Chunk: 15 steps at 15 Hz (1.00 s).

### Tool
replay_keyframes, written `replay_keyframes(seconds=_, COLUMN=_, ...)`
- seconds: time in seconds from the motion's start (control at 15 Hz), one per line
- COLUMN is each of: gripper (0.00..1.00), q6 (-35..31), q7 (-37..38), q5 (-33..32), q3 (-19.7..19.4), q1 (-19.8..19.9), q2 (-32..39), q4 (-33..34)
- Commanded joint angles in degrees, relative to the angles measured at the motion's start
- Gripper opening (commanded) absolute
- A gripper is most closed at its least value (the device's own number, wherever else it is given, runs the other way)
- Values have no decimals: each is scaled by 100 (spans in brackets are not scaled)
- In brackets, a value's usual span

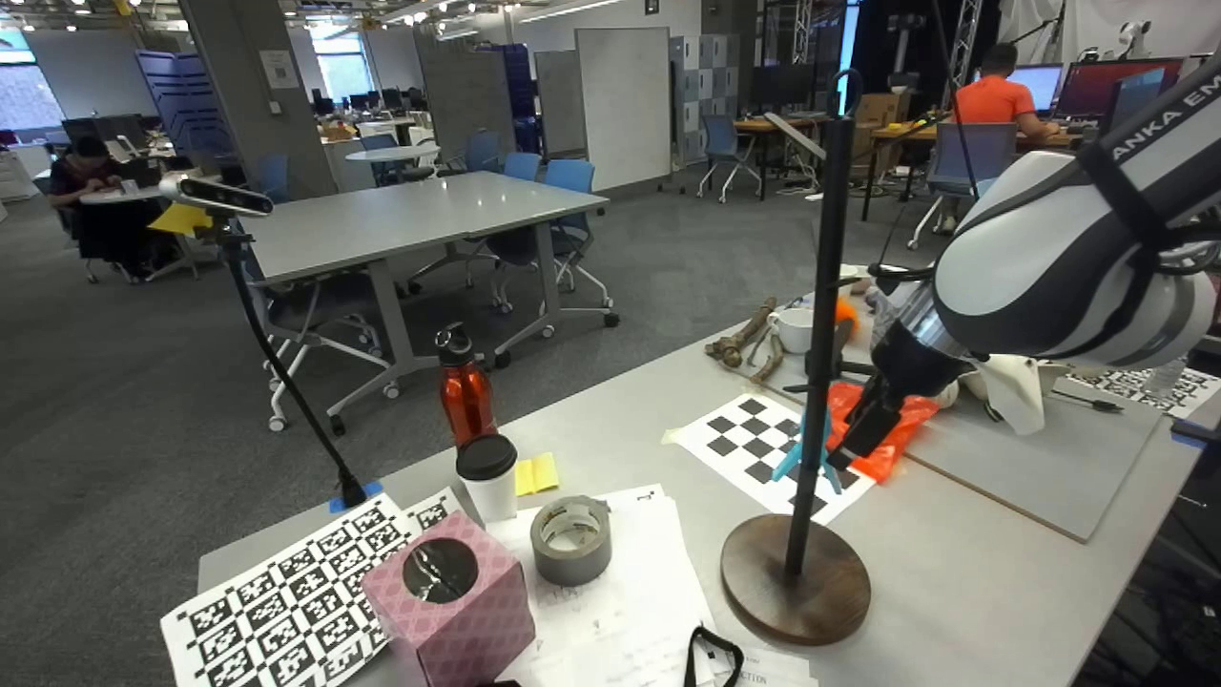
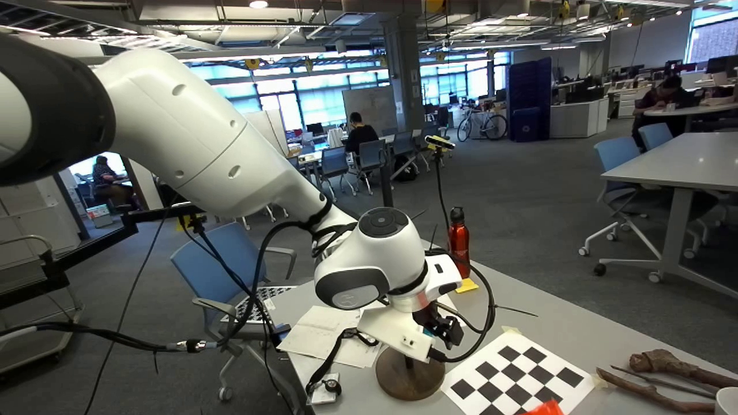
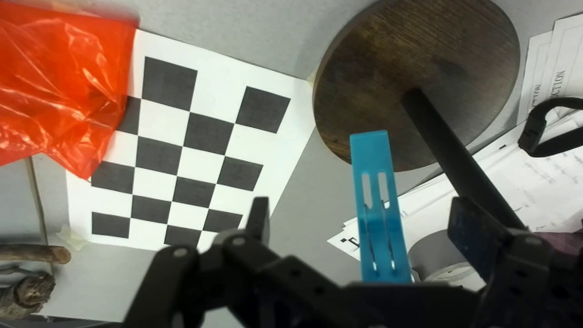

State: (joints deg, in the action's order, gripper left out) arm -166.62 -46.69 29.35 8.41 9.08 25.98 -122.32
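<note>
Arm [image 2: 233, 153] slanting down, end effector [image 3: 360, 221] spread wide, near blue clip [image 3: 378, 218]

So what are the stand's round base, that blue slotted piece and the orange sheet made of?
The round base looks like dark brown wood, fairly matte, with grain streaks showing. The blue slotted piece seems smooth molded plastic, judging by its even color; its thin inner bars glint like metal. The orange sheet is probably thin plastic film: glossy, with creases catching the light.

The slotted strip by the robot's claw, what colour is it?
The slotted strip is blue, seen best in the wrist view.
</note>
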Motion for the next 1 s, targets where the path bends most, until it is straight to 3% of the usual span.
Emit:
replay_keyframes(seconds=0.0, gripper=100, q6=6, q7=-235, q5=188, q3=256, q1=242, q2=245, q4=284)
replay_keyframes(seconds=0.6, gripper=100, q6=175, q7=-584, q5=191, q3=916, q1=983, q2=552, q4=609)
replay_keyframes(seconds=0.67, gripper=92, q6=205, q7=-640, q5=193, q3=1004, q1=1077, q2=588, q4=640)
replay_keyframes(seconds=0.73, gripper=72, q6=214, q7=-675, q5=182, q3=1077, q1=1157, q2=620, q4=658)
replay_keyframes(seconds=0.93, gripper=49, q6=200, q7=-579, q5=-72, q3=1365, q1=1462, q2=714, q4=686)
